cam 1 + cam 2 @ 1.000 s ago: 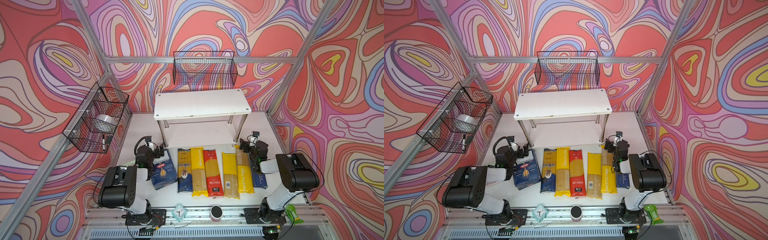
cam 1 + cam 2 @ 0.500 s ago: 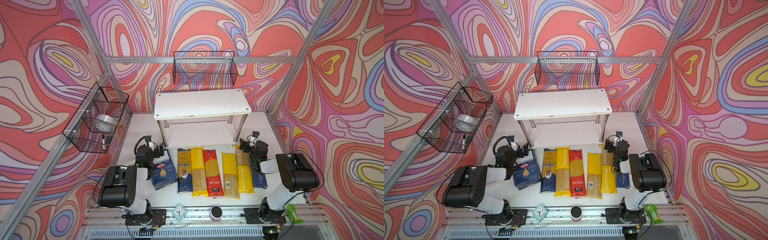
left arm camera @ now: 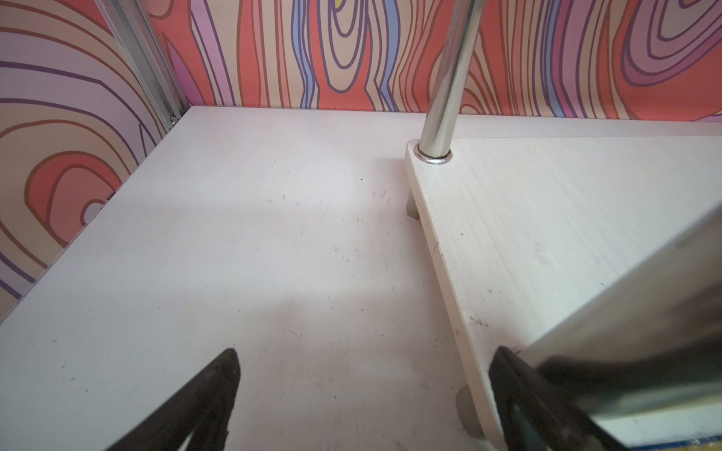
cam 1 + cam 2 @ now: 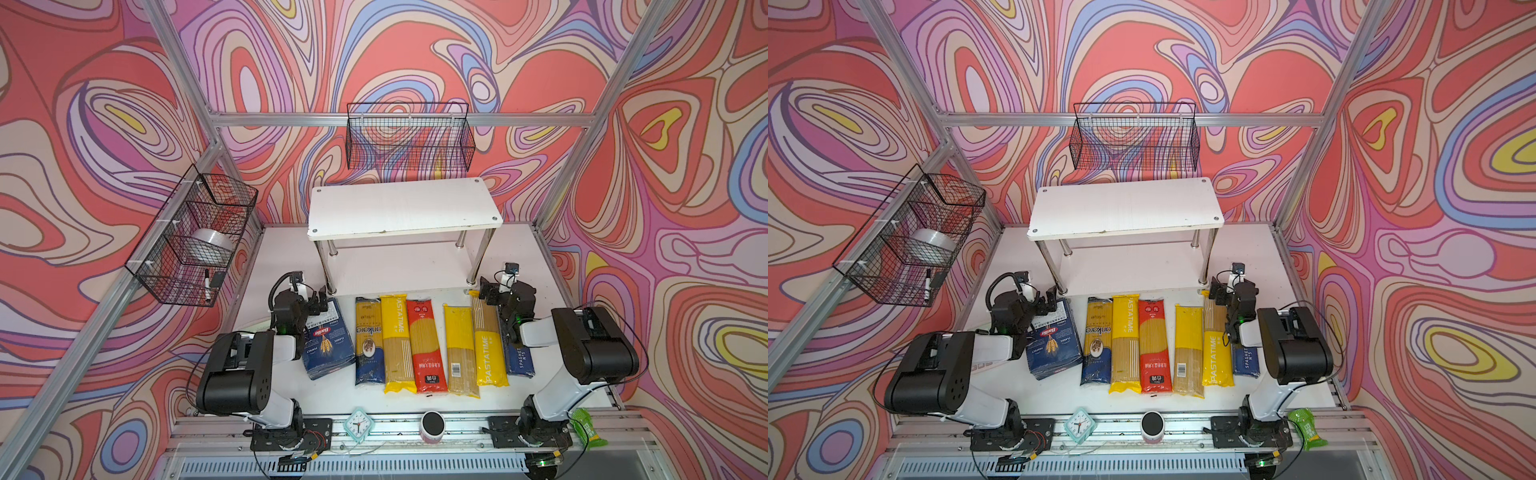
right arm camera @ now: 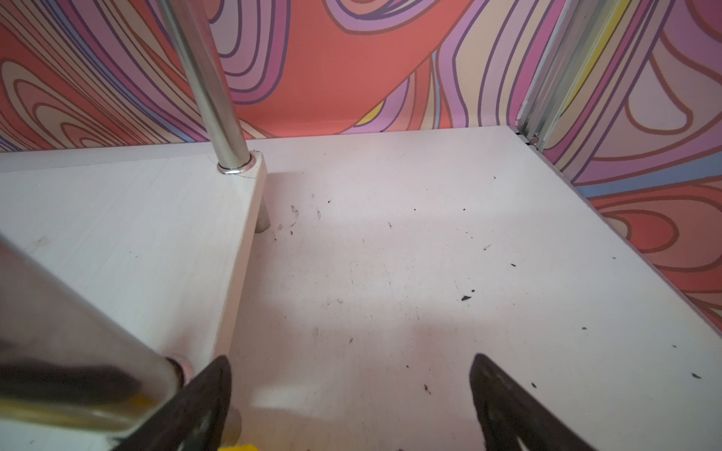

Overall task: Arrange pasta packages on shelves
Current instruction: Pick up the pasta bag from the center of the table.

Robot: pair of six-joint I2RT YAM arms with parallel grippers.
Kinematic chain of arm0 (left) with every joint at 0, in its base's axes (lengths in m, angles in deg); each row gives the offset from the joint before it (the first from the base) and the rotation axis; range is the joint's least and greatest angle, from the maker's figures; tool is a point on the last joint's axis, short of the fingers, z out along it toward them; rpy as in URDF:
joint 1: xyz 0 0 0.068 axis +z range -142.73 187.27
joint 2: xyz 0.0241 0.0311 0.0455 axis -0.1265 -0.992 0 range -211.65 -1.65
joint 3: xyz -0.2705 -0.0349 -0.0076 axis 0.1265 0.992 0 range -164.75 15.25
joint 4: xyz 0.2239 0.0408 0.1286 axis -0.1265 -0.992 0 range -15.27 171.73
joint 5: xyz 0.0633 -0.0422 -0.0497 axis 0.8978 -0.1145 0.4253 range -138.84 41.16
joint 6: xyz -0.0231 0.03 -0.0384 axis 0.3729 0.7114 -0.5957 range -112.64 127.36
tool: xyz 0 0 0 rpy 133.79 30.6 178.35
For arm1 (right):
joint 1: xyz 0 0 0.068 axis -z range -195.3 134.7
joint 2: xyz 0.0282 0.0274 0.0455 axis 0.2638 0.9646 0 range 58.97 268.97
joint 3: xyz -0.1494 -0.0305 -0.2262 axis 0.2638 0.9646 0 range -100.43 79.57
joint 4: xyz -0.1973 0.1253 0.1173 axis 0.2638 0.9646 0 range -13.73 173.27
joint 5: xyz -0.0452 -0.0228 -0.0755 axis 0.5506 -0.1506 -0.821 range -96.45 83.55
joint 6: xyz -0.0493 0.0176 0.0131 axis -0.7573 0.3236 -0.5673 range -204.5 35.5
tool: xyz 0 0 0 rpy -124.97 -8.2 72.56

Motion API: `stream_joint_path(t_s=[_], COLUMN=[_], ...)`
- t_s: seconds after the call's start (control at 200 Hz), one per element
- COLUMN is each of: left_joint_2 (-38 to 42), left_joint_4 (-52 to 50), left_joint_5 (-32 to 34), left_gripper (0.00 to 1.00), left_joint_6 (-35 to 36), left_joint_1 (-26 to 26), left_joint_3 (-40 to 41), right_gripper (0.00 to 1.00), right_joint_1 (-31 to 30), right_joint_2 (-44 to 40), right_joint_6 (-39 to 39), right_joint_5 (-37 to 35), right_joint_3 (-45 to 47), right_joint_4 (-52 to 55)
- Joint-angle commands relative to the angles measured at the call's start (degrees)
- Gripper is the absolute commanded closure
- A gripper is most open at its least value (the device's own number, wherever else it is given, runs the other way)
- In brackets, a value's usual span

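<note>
Several pasta packages lie side by side on the white table in front of the shelves (image 4: 403, 208) (image 4: 1125, 208): a wide blue Barilla box (image 4: 326, 340), a dark-blue bag (image 4: 368, 340), a yellow PASTATIME bag (image 4: 397, 345), a red bag (image 4: 426, 345), a yellow barcode bag (image 4: 459, 349), another PASTATIME bag (image 4: 488, 345) and a narrow blue box (image 4: 519, 361). My left gripper (image 4: 318, 301) (image 3: 365, 353) stands open at the wide box's far end, beside the lower board (image 3: 547, 234). My right gripper (image 4: 490, 291) (image 5: 350, 359) is open above bare table, by the other end of the lower board (image 5: 117, 234).
Black wire baskets hang on the back wall (image 4: 409, 137) and the left wall (image 4: 195, 237), the latter holding a tape roll. A small clock (image 4: 358, 424), a pink-and-black cylinder (image 4: 432, 424) and a green snack packet (image 4: 586, 426) sit on the front rail.
</note>
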Motion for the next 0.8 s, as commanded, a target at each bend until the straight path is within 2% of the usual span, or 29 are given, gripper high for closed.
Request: stream_joint_path(t_s=[0.0,0.085,0.195,0.255,0.366,0.436,0.481,0.571,0.796], left_joint_2=[-0.89,2.19,9.41,13.8,22.0,25.77,27.97,31.4,34.7], left_joint_4=[-0.65,-5.03,-19.2,-25.72,-35.3,-37.64,-40.44,-46.75,-53.13], left_joint_5=[0.76,0.38,1.11,1.16,-2.36,-6.98,-7.69,-2.46,-2.5], left_gripper=[0.0,0.0,0.0,0.0,0.0,0.0,0.0,0.0,0.0], left_joint_6=[-0.14,0.07,-0.07,-2.71,-10.62,-11.58,-10.73,-10.46,-12.24], left_joint_1=[-0.08,-0.08,-0.08,-0.08,-0.17,-0.7,-1.72,-5.01,-10.25], left_joint_3=[-0.41,-1.64,-6.16,-8.3,-12.39,-12.82,-13.31,-13.84,-12.53], right_gripper=[0.02,0.02,0.03,0.05,0.09,0.12,0.13,0.15,0.15], right_joint_1=[0.27,0.27,0.27,0.27,0.1,-0.24,-0.63,-2.8,-12.22], right_joint_2=[0.17,-3.92,-11.14,-13.55,-14.48,-14.31,-14.73,-16.89,-23.99], right_joint_6=[1.09,2.09,3.69,5.58,8.84,9.74,10.41,11.82,14.94], right_joint_5=[-3.69,-6.99,-4.88,-1.8,1.59,3.48,4.53,5.24,-2.03], right_joint_3=[-1.0,-3.92,-13.43,-18.05,-26.76,-30.8,-31.64,-30.73,-26.52], right_joint_4=[0.1,8.02,28.56,37.19,53.02,61.72,65.8,70.61,80.13])
